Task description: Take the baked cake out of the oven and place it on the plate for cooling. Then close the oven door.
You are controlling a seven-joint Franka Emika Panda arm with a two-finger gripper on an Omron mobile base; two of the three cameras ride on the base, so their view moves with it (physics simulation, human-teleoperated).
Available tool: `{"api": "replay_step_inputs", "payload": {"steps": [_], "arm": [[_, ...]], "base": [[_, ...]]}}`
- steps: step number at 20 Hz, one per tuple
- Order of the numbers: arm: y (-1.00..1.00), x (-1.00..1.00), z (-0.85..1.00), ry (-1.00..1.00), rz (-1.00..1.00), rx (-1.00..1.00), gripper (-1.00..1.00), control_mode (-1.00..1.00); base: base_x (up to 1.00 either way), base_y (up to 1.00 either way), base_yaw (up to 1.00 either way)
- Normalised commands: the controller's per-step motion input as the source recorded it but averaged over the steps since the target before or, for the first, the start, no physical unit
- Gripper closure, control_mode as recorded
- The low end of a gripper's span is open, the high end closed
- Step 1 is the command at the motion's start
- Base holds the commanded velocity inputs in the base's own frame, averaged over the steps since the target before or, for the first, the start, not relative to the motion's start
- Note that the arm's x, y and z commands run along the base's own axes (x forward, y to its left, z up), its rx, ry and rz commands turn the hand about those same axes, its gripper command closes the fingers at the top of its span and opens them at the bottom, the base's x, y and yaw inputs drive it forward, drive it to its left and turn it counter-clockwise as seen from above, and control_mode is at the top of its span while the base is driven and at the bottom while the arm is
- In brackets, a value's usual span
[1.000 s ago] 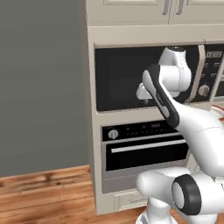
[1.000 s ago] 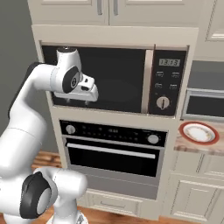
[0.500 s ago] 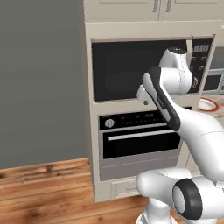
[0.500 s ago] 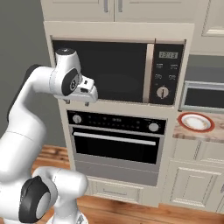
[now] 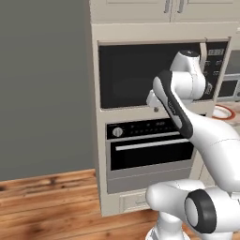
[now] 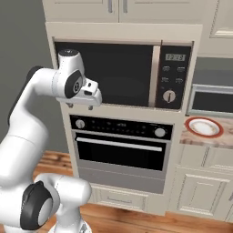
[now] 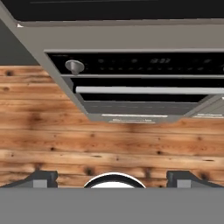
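Note:
The oven (image 6: 120, 145) sits below a black microwave, and its oven door (image 5: 151, 157) is shut, the silver bar handle (image 7: 148, 90) lying across the dark glass. The cake is hidden from view. The red-rimmed plate (image 6: 203, 127) lies on the counter to the oven's right, also seen at the right edge of the left base view as plate (image 5: 223, 112). My gripper (image 6: 80, 106) hangs in front of the microwave's lower edge, above the oven's left knob, pointing down. In the hand view the gripper (image 7: 113, 178) is open with nothing between its tips.
The black microwave (image 6: 109, 73) with its vertical handle and clock panel fills the cabinet above the oven. A small silver toaster oven (image 6: 211, 101) stands behind the plate. Wooden floor (image 5: 47, 201) lies in front, and a grey wall (image 5: 42, 89) to the left.
The whole picture has shifted in both base views, so the base has driven a little. The arm keeps its pose and the gripper stays open.

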Motion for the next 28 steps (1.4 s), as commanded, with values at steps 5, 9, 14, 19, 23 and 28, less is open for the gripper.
{"api": "replay_step_inputs", "payload": {"steps": [5,9,14,19,23,28], "arm": [[0.00,0.00,0.00,0.00,0.00,0.00,-1.00,1.00],[0.00,0.00,0.00,0.00,0.00,0.00,-1.00,1.00],[0.00,0.00,0.00,0.00,0.00,0.00,-1.00,1.00],[0.00,0.00,0.00,0.00,0.00,0.00,-1.00,-1.00],[-0.11,0.03,-0.21,0.01,0.00,0.01,-1.00,-1.00],[-0.82,0.02,-0.34,0.01,-0.01,0.24,-1.00,-1.00]], "base": [[0.32,0.33,0.00],[0.39,0.39,0.00],[0.22,0.35,0.00],[0.00,0.01,0.00],[0.00,0.00,0.00],[0.00,0.00,0.00]]}}
